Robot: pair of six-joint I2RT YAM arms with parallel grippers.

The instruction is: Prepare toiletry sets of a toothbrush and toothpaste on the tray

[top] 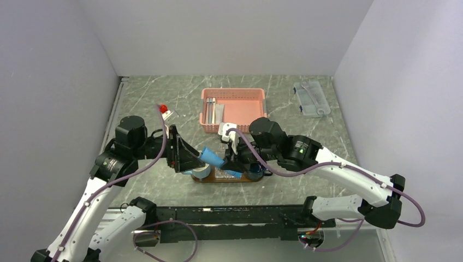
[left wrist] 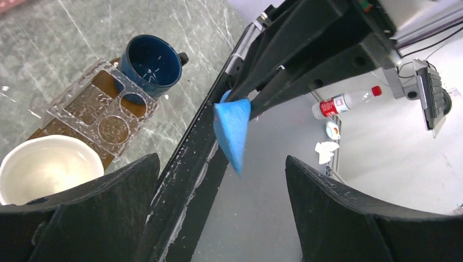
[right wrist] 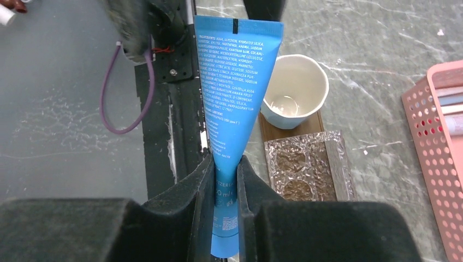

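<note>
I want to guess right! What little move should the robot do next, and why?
Probably close the left gripper on the toothpaste at its flat end. The right gripper is shut on the narrow end, and the left one stands open around the flat end, like a handover.

R jaws hold toothpaste [top: 212, 158] over tray [top: 230, 180].

Blue toothpaste [right wrist: 232, 103], white print, held off the ground, pinched at its narrow end in the right claw [right wrist: 225, 169], wide flat end pointing away from it; dark brown tray [right wrist: 279, 130] lies flat below, just ahead.
</note>
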